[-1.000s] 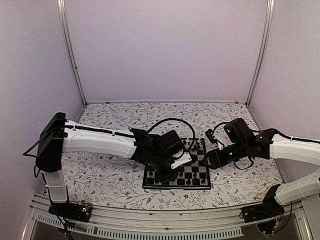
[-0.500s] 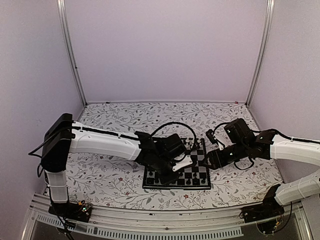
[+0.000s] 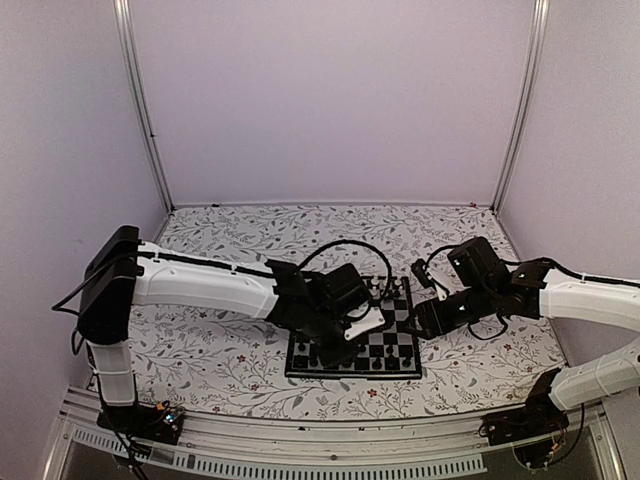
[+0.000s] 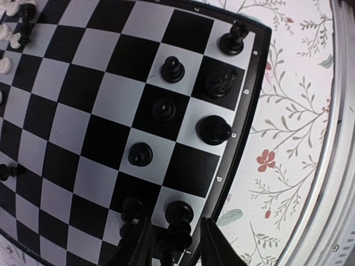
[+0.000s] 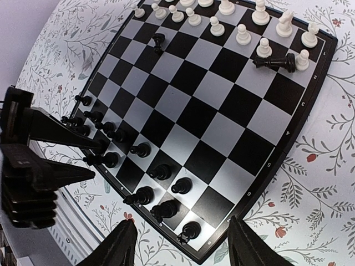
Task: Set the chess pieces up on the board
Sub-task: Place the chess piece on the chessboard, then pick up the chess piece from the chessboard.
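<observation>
Left pincer (image 4: 176, 234) stood spread around a black piece (image 4: 174, 237) in the board's near row. Its fingers (image 4: 142, 244) flanked the piece without clearly pressing it, though the wrist view cropped the tips, so contact was hard to rule out. That straddle looked suited to seating or straightening the piece on its square.

The chessboard (image 5: 222, 111) lay flat on the floral tabletop (image 3: 220, 350), near its front edge. Black pieces (image 5: 161, 172) crowded the near two rows, hard against the rim, so there was little slack for fingers there. The middle squares were bare and gave the easiest lane for moving. White pieces (image 5: 242, 34) lined the far rows, where a black piece (image 5: 274, 62) lay tipped over and a stray black pawn (image 5: 158, 40) lay on its side out of place.

The right pincer (image 5: 182, 235) hung spread and empty at the board's right side, probably held off to leave the left arm room.
</observation>
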Tool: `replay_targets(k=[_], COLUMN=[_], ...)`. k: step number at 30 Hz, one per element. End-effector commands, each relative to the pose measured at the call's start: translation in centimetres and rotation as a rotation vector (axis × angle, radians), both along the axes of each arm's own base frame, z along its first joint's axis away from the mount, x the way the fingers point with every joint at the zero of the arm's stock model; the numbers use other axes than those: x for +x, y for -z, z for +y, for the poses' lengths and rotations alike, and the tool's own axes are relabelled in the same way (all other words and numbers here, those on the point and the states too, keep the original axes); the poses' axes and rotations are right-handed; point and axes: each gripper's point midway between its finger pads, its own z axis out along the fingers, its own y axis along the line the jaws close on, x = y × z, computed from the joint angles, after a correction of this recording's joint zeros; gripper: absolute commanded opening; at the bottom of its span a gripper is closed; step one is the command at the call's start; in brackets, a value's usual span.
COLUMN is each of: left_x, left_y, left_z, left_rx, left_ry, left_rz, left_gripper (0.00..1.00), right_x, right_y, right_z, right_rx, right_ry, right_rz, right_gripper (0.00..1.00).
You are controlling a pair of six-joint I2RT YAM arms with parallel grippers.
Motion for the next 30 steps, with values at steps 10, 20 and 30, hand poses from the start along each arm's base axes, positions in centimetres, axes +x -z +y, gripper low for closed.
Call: replay_targets(k=[10, 20, 30], left_x=[8.4, 12.2, 13.6], left_y=[-13.2, -6.6, -3.3], left_z=[2.9, 5.6, 4.0], left_rx=[-0.325, -0.272, -0.231], left_ry=[-0.301, -0.509, -0.516], left_rz=[-0.152, 0.235, 0.265], left_gripper=[0.44, 0.38, 0.32], right_x=[3.2, 6.2, 6.3], right_y=[-2.0, -0.7, 0.4], right_z=[1.8, 4.2, 4.3], right_rx=[-0.048, -0.103, -0.117], right_ry=[-0.026, -0.013, -0.007], right_rz=[-0.067, -0.032, -0.006], right_gripper=[0.57, 0.50, 0.49])
